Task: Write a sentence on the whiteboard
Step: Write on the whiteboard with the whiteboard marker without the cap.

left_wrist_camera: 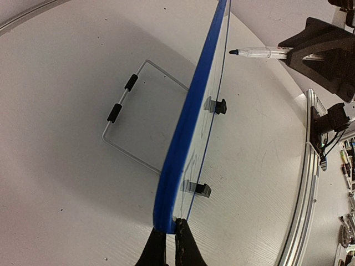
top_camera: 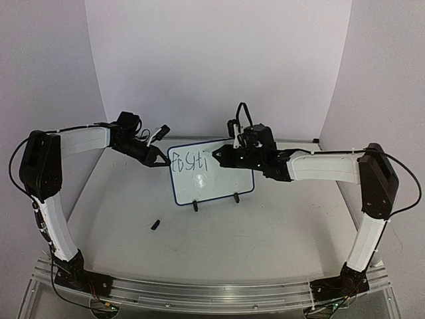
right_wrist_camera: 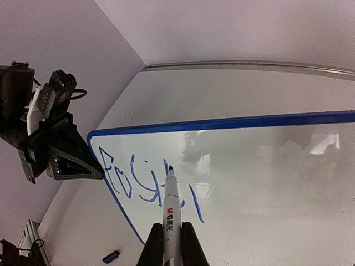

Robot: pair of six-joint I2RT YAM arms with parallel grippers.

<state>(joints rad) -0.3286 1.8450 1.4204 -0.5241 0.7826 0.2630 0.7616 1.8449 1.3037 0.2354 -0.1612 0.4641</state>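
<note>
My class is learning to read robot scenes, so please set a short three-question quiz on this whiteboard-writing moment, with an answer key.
1. True or false: the left gripper is shut on the edge of the whiteboard.
2. The right gripper holds: A) an eraser, B) a marker, C) nothing.
3. How many lines of writing are on the whiteboard?
Key: 1 true; 2 B; 3 one.
</note>
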